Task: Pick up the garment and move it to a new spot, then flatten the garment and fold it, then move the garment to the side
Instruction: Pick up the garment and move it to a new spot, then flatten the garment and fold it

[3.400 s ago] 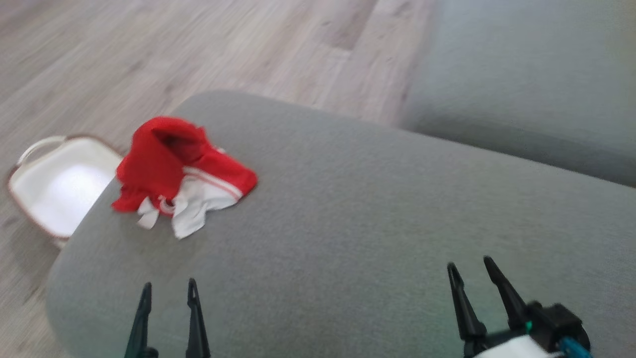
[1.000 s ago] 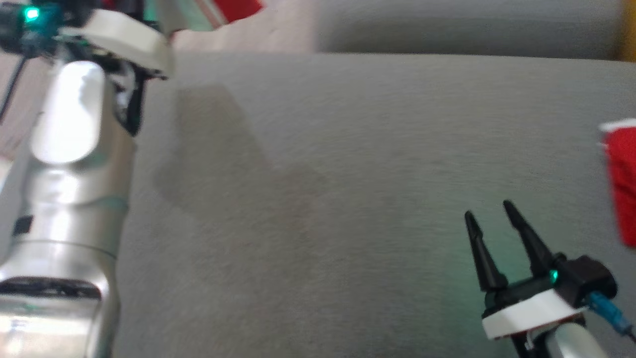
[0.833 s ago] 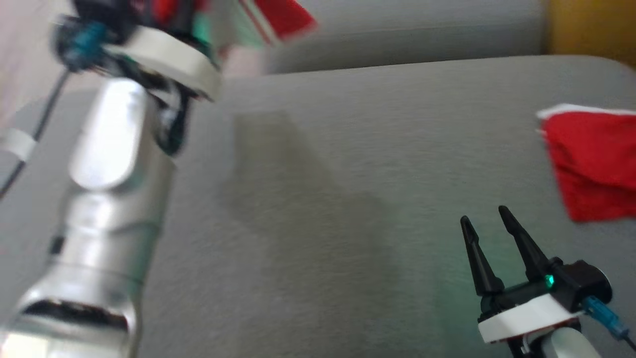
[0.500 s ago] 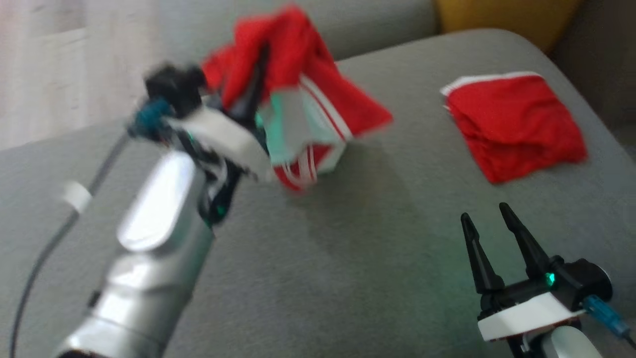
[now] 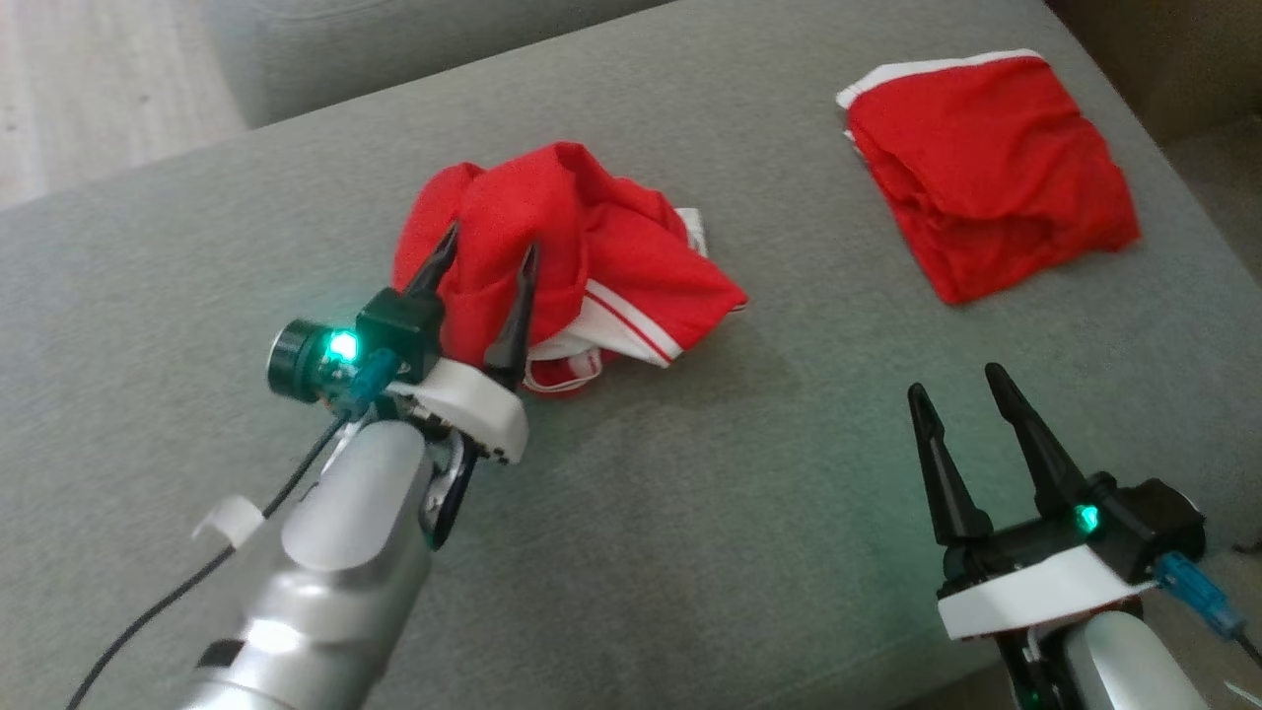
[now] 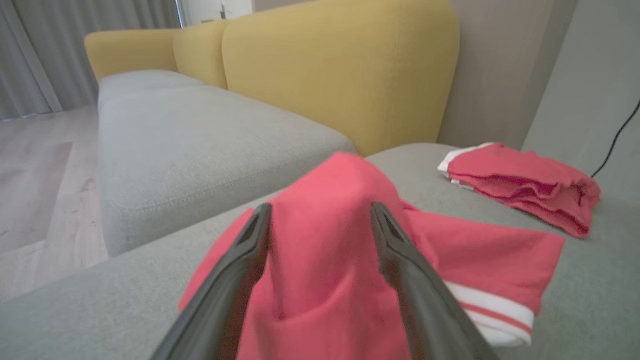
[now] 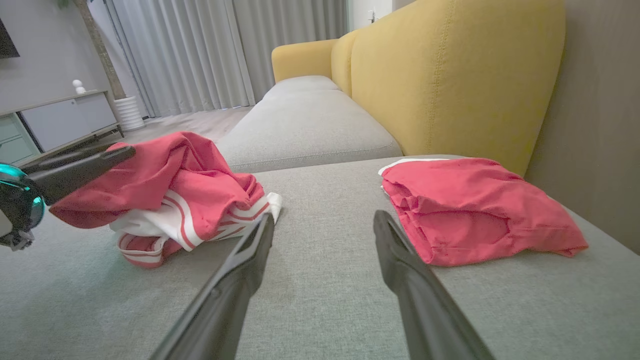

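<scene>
Moved along the sofa [image 5: 690,552], the garment [image 5: 611,266] lies crumpled between open left fingers [image 5: 513,316], apparently released; right fingers [image 5: 937,463] open, empty; flattening and folding remain.

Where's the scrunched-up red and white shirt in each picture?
Head view: scrunched garment left of centre, at the left gripper.
Left wrist view: garment bottom centre, between the open fingers.
Right wrist view: garment at the left.
Shared landmark: the folded red garment, to its right in every view.
</scene>
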Controlling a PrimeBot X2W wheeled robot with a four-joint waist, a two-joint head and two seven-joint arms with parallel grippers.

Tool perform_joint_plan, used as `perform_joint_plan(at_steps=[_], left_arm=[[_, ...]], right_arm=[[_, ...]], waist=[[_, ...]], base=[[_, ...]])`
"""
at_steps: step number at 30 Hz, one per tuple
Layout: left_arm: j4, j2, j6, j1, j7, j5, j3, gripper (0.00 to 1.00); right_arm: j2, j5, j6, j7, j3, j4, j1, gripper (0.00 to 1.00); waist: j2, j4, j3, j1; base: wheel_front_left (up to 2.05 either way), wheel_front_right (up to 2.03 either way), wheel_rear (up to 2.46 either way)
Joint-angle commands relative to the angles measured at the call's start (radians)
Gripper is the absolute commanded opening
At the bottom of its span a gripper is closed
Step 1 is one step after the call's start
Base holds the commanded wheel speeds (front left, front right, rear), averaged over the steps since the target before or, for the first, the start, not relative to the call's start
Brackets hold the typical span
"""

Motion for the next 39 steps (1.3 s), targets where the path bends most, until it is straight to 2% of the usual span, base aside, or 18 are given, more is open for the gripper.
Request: perform_joint_plan(at_steps=[1,5,20,28,39], left_arm=[[-0.084,0.009,0.021,-0.001,-0.012,0.027,0.050,1.00],[-0.219,0.000,0.065,0.111,-0.012,0.063,0.107,1.00],[-0.610,-0.027,0.154,0.574,-0.012,0.155,0.281,1.00],[-0.768,-0.036,0.166,0.789,-0.013,0.201,0.321,1.00],[-0.797,-0.039,0.188,0.882,-0.013,0.248,0.322,1.00]], right_arm=[[-0.001,0.001,0.004,-0.006,0.012,-0.023,-0.014,1.00],[0.002,-0.005,0.004,-0.006,0.005,-0.010,0.005,1.00],[0.048,-0.064,0.004,-0.006,-0.102,0.017,0.113,1.00],[0.080,-0.105,0.004,-0.006,-0.147,0.011,0.186,1.00],[0.103,-0.122,0.004,-0.006,-0.147,-0.001,0.232,1.00]], waist=[[0.0000,0.039,-0.022,-0.0003],[0.0000,0.096,-0.082,-0.0003],[0.0000,0.280,-0.256,-0.0003],[0.0000,0.317,-0.302,-0.0003],[0.0000,0.326,-0.326,-0.0003]], base=[[0.00,0.00,0.00],[0.00,0.00,0.00],[0.00,0.00,0.00],[0.00,0.00,0.00],[0.00,0.00,0.00]])
